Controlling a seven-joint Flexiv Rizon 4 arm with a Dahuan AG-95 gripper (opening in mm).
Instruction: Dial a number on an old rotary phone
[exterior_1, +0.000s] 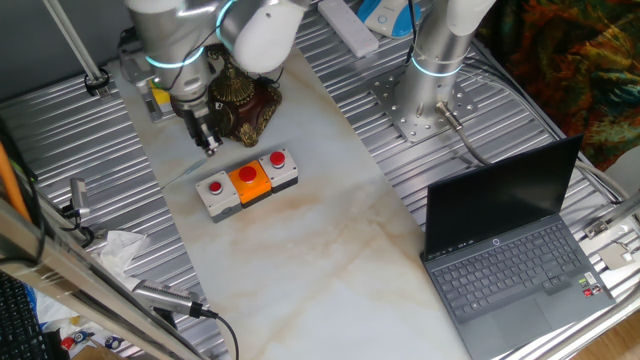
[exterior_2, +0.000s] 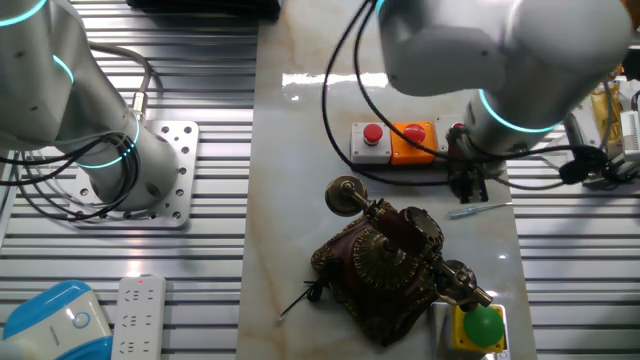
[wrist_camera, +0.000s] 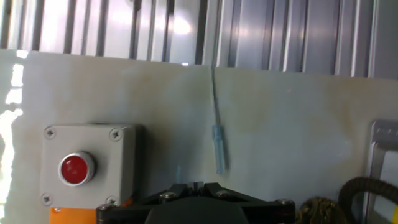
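Note:
The old rotary phone (exterior_1: 248, 105), dark brown with brass trim, stands at the back of the marble strip; in the other fixed view (exterior_2: 385, 265) its round dial and cradle handset show. My gripper (exterior_1: 211, 146) hangs just left of the phone and above the table, between it and the grey button box (exterior_1: 247, 182). The other fixed view shows the gripper (exterior_2: 468, 188) beside the box (exterior_2: 400, 142). In the hand view the gripper (wrist_camera: 196, 185) has its jaws closed together with nothing seen between them. A thin screwdriver with a pale blue handle (wrist_camera: 219, 149) lies on the table beyond the fingertips; it also shows in the other fixed view (exterior_2: 480, 210).
An open laptop (exterior_1: 510, 250) sits at the front right. A second arm's base (exterior_1: 430, 100) is bolted at the back right. A yellow box with a green button (exterior_2: 483, 325) stands by the phone. Ribbed metal (wrist_camera: 261, 31) borders the marble.

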